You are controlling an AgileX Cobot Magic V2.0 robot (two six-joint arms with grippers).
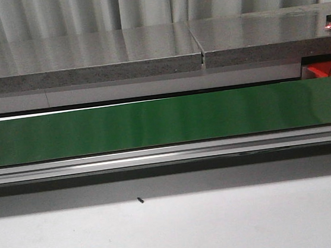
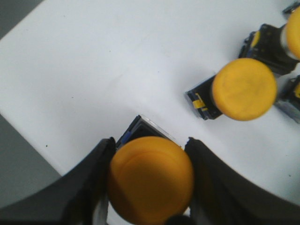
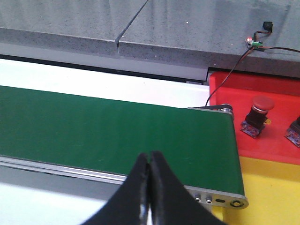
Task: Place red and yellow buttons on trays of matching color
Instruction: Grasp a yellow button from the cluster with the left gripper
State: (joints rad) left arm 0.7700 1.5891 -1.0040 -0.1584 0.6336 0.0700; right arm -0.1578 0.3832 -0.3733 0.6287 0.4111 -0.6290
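Your left arm's jaws sit on either side of a round yellow mushroom-cap button (image 2: 151, 180), both black fingers (image 2: 89, 187) pressed against its cap, so the left gripper (image 2: 149, 185) is pinching it over the white tabletop (image 2: 117, 61). Your right gripper (image 3: 149, 180) has its two black jaws pressed together with nothing between them, hovering above the near edge of the long green conveyor belt (image 3: 108, 131).

In the left wrist view, a second yellow-capped button on a black base (image 2: 243, 89) lies on its side at about 2 o'clock from the held one, well apart from it. More yellow and black parts crowd the corner beyond it (they're cut off by the frame, so you can't tell how many).

In the right wrist view, the flat red plastic tray (image 3: 234, 89) sits just past the belt's end, with a red mushroom-cap button (image 3: 258, 112) upright on it at about 2 o'clock from the gripper. Another dark piece (image 3: 294, 131) shows at that tray's edge, too cropped to identify. The yellow tray (image 3: 272, 192) adjoins the red one on its near side.

From the front view you see only the belt (image 1: 165, 121), the grey stone-like shelf (image 1: 145, 48) behind it, and a sliver of red tray (image 1: 330, 69) at 3 o'clock.
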